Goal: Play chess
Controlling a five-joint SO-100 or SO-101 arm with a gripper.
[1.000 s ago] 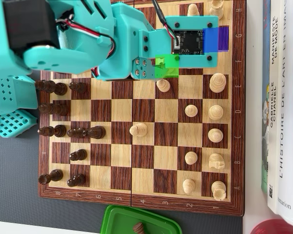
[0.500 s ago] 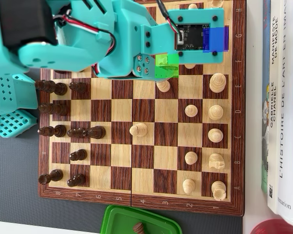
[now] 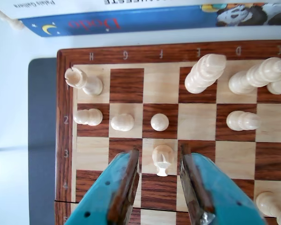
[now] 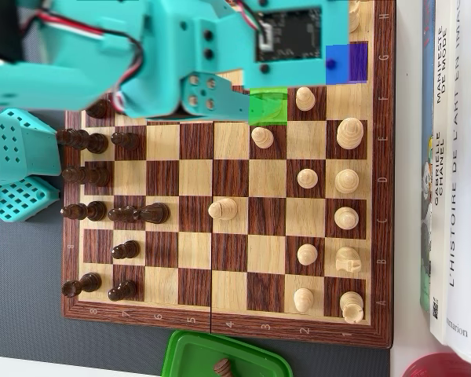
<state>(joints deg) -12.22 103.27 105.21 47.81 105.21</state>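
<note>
In the wrist view my gripper is open, its two teal fingers coming in from the bottom edge. A white knight stands on a light square at the far end of the gap, touching neither finger. In the overhead view that knight is hidden under the teal arm, which hides the fingertips and the top of the chessboard. White pieces stand along the board's right side, dark pieces along its left. One white piece sits alone near the middle.
A green tray below the board holds a dark piece. Books lie along the right side, a red object at the bottom right. In the wrist view a blue book lies beyond the board's far edge.
The arm has moved toward the top of the overhead view, uncovering a white pawn on the row just under it. No piece has moved.
</note>
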